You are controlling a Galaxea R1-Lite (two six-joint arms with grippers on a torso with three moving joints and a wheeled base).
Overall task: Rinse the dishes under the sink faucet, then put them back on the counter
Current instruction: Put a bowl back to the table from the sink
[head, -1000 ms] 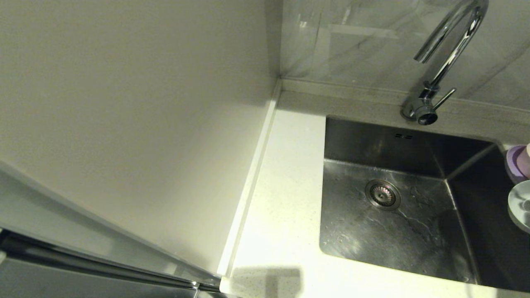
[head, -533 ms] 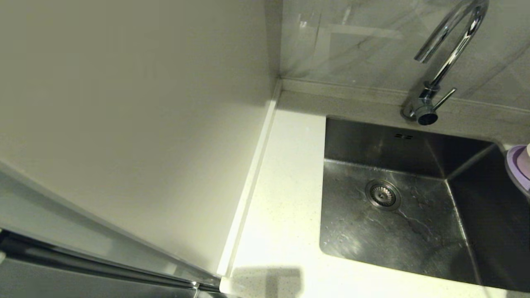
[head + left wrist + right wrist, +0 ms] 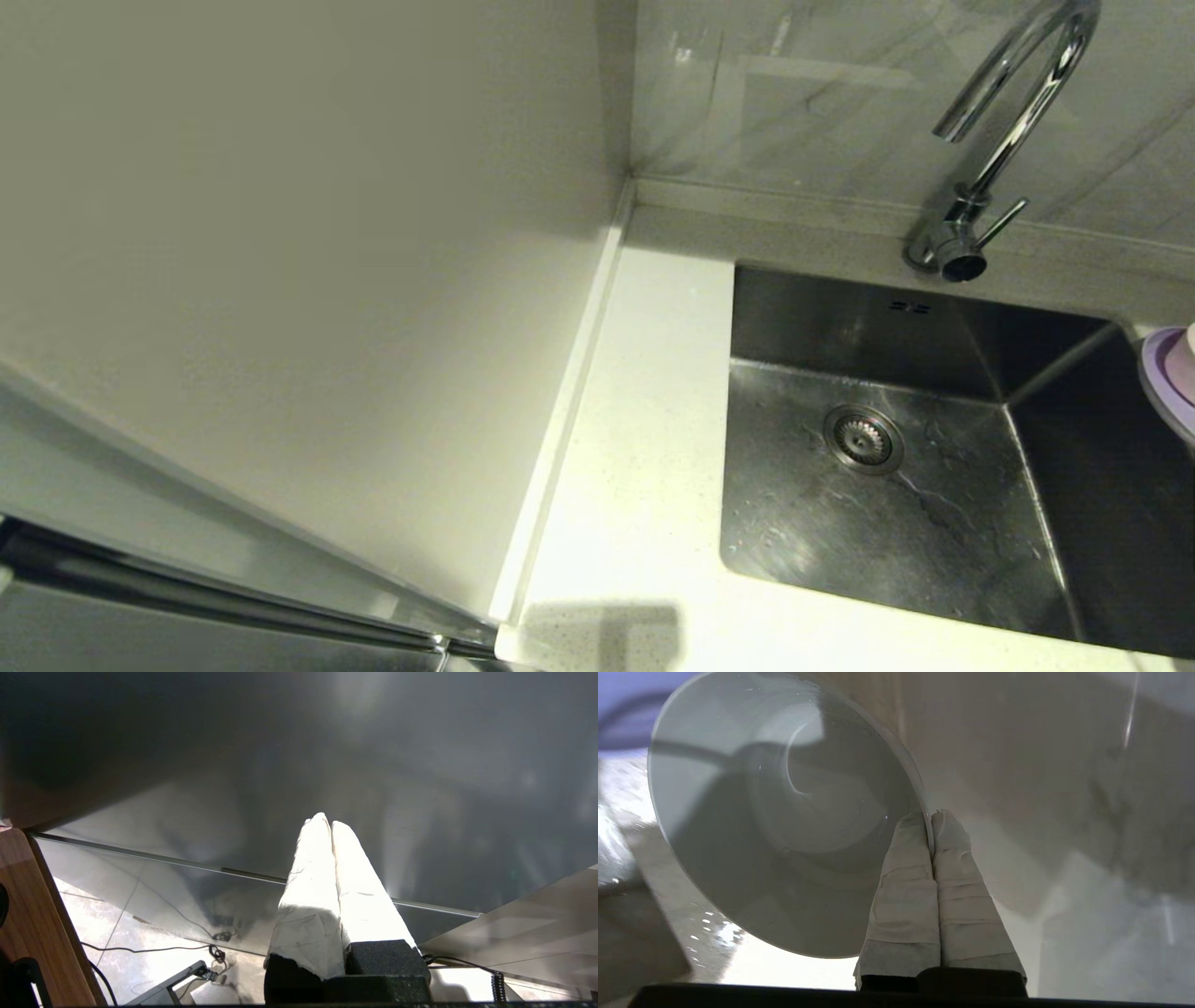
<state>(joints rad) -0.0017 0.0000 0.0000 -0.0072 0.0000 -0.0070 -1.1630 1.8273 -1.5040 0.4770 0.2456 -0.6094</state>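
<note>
bowl: pale blue-white bowl (image 3: 784,816), pinched at its rim by the right gripper (image 3: 932,817); not visible in the head view, so it's somewhere off to the right of the sink.
right fingers: wrapped fingers (image 3: 906,868) clenched on the bowl's thin rim, one inside the wall, one outside.
left gripper: left gripper (image 3: 327,823) parked low, away from the sink, fingers pressed together, nothing between them.
bowl handling: looks glazed, rigid, light. Droplets on the inner wall, so judge it wet and slippery. Probably chips if knocked on steel or stone.
grip risk: a single-point rim pinch leaves the bowl hanging to one side; it could pivot or slide out if swung fast. Slow moves, set down base first.
plate: lilac plate (image 3: 1167,381) only partly visible at the right edge of the head view, on the table beside the sink. Flat and thin, so the rim is the only hold; likely needs tipping or an overhang.
cup: sliver of pink cup (image 3: 1187,359) on the plate. Small and light; take it by the wall.
sink: sink (image 3: 952,322) holds no dishes, floor wet around the drain strainer (image 3: 863,439).
faucet: faucet (image 3: 1013,112) spout over the basin, no stream visible.
table: white table (image 3: 644,420) left of the sink is bare.
writing: no brands, labels or readable text in any view.
</note>
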